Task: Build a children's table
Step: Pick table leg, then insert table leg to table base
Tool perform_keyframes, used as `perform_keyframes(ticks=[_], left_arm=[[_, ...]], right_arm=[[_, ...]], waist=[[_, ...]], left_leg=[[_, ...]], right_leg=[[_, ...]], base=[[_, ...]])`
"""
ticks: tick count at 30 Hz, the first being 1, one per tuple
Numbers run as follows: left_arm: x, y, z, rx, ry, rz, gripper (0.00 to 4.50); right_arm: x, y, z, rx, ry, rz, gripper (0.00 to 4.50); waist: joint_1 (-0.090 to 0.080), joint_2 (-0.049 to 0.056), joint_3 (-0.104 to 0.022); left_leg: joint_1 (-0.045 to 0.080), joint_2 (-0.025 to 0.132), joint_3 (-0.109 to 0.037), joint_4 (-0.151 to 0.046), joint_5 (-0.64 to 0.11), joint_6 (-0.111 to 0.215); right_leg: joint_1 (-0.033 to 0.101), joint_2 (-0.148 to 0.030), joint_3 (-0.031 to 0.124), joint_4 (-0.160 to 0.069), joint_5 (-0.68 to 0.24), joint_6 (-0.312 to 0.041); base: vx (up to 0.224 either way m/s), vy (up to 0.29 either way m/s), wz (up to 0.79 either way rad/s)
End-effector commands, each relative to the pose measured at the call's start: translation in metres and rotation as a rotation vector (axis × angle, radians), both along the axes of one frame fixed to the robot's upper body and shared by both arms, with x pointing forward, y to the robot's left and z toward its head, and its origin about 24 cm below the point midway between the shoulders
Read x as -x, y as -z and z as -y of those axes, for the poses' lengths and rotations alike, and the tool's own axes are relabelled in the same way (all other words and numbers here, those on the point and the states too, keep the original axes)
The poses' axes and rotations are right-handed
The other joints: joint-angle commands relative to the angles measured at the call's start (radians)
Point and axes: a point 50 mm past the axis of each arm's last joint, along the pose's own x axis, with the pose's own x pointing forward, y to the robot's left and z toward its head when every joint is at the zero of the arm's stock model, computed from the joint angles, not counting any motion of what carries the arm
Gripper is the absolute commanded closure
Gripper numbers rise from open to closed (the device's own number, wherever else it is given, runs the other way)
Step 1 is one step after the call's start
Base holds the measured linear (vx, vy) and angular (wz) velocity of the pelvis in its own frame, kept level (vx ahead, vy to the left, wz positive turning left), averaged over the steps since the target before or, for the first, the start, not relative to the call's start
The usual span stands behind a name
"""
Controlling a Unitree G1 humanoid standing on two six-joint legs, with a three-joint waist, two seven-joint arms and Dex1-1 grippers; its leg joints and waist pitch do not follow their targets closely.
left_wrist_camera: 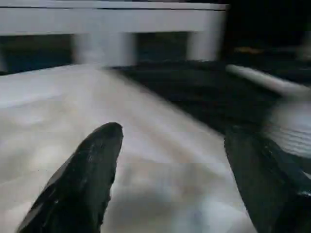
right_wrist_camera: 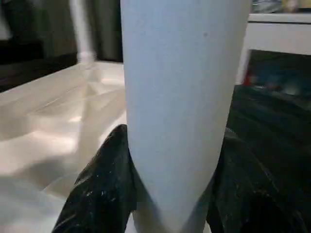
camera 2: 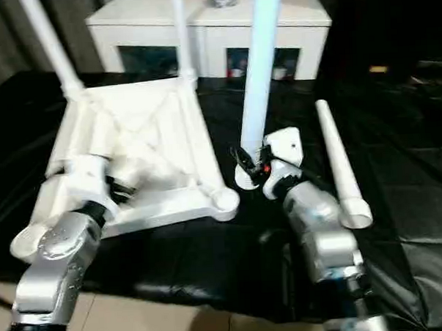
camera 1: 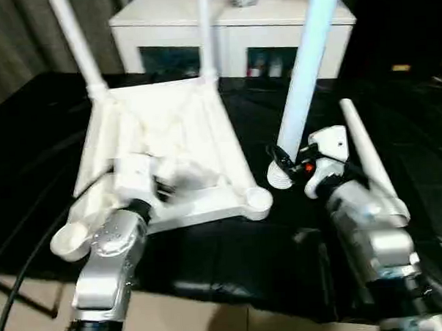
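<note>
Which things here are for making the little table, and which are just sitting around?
For the table:
tabletop, upside down
two legs already standing in its far corners
leg in the right gripper
spare leg lying on the black cover

Just sitting around:
white cabinet
black cover

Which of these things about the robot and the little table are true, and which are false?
1. The tabletop lies upside down on the black cover. True.
2. Four legs already stand in the tabletop. False: two legs stand in its far corners.
3. The right gripper holds a leg upright. True.
4. The left gripper is squeezing a leg. False: its fingers are spread apart over the tabletop, with nothing between them.
5. One more leg lies flat beside the right arm. True.
</note>
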Motion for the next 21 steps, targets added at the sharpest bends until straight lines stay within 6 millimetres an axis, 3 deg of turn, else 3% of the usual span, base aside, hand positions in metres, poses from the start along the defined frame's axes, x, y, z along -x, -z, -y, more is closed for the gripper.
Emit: perform_keyframes(ticks=[1,3,4,6,10,14,17,20,21], left_arm=[[0.0,0.01,0.002,-0.067,0.16,-0.091,0.36],[-0.002,0.013,0.0,-0.096,0.222,-0.118,0.14],[-0.008,0.016,-0.003,-0.13,0.277,-0.147,0.07],[-0.012,0.017,-0.004,-0.171,0.302,-0.15,0.02],[-0.026,0.025,-0.011,-0.282,0.42,-0.224,0.26],[-0.033,0.025,-0.01,-0.342,0.508,-0.244,0.56],[-0.036,0.027,-0.009,-0.385,0.575,-0.255,0.87],[-0.041,0.029,-0.01,-0.418,0.596,-0.261,1.08],[-0.042,0.029,-0.011,-0.421,0.602,-0.264,1.18]], right_arm=[[-0.003,-0.008,-0.005,-0.001,-0.093,0.005,2.66],[-0.004,-0.01,-0.006,0.007,-0.13,-0.002,2.66],[-0.006,-0.011,-0.005,0.014,-0.179,-0.012,2.66],[-0.006,-0.012,-0.004,0.021,-0.204,-0.023,2.66],[-0.005,-0.016,0.001,0.085,-0.316,-0.03,2.66],[-0.002,-0.016,0.003,0.111,-0.374,-0.039,2.66],[-0.001,-0.016,0.004,0.116,-0.389,-0.043,2.66],[0.002,-0.015,0.004,0.121,-0.401,-0.04,2.66],[0.002,-0.015,0.005,0.122,-0.402,-0.039,2.66]], waist=[[-0.009,-0.004,-0.056],[-0.017,-0.01,-0.049],[-0.02,-0.023,-0.046],[-0.023,-0.026,-0.043],[-0.022,-0.029,-0.051],[-0.022,-0.029,-0.06],[-0.02,-0.027,-0.061],[-0.02,-0.017,-0.06],[-0.022,-0.02,-0.058]], left_leg=[[0.035,0.083,-0.019,-0.105,-0.142,0.037],[0.034,0.083,-0.011,-0.116,-0.214,0.012],[0.043,0.082,-0.004,-0.121,-0.26,-0.01],[0.048,0.081,0.002,-0.124,-0.269,-0.02],[0.04,0.085,0.009,-0.123,-0.189,-0.003],[0.033,0.089,0.01,-0.114,-0.092,0.034],[0.032,0.087,0.013,-0.108,-0.069,0.065],[0.035,0.091,0.012,-0.111,-0.106,0.053],[0.036,0.093,0.011,-0.114,-0.129,0.043]], right_leg=[[0.031,-0.078,0.045,-0.068,-0.028,-0.234],[0.031,-0.079,0.047,-0.077,-0.112,-0.212],[0.029,-0.084,0.05,-0.09,-0.187,-0.201],[0.028,-0.089,0.051,-0.097,-0.234,-0.195],[0.033,-0.088,0.049,-0.089,-0.151,-0.193],[0.04,-0.092,0.045,-0.069,0.034,-0.244],[0.04,-0.093,0.044,-0.069,0.06,-0.267],[0.04,-0.094,0.043,-0.072,0.023,-0.278],[0.041,-0.094,0.043,-0.074,0.009,-0.281]], base=[[-0.054,-0.013,0.02],[-0.054,-0.014,0.01],[0.0,0.0,0.0],[0.0,0.0,0.0],[0.0,0.0,0.0],[0.0,0.0,0.0],[0.0,0.0,0.0],[0.0,0.0,0.0],[0.0,0.0,0.0]])
